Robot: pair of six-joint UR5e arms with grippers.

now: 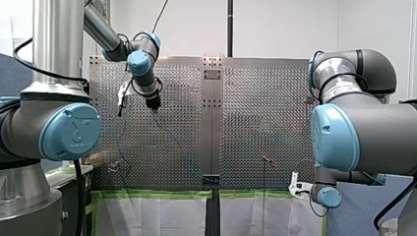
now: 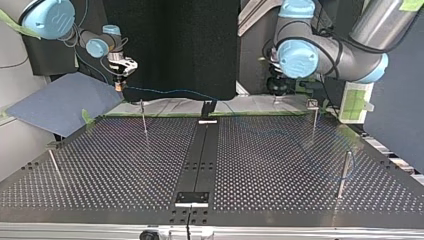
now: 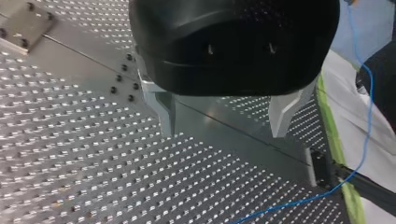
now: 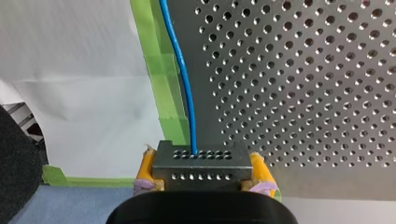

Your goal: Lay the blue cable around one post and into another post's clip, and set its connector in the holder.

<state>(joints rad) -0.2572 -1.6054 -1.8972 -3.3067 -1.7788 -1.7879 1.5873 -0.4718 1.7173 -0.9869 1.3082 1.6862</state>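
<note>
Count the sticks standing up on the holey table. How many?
4, in the top view: near-left post, far-left post, far-right post, near-right post. Others may be hidden.

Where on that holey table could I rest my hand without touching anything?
In the top view, the left half is roomiest: bare table between the centre strip and two thin posts. Crowded: the far edge, where the blue cable hangs from my right end effector, and the right half, where it trails on.
</note>
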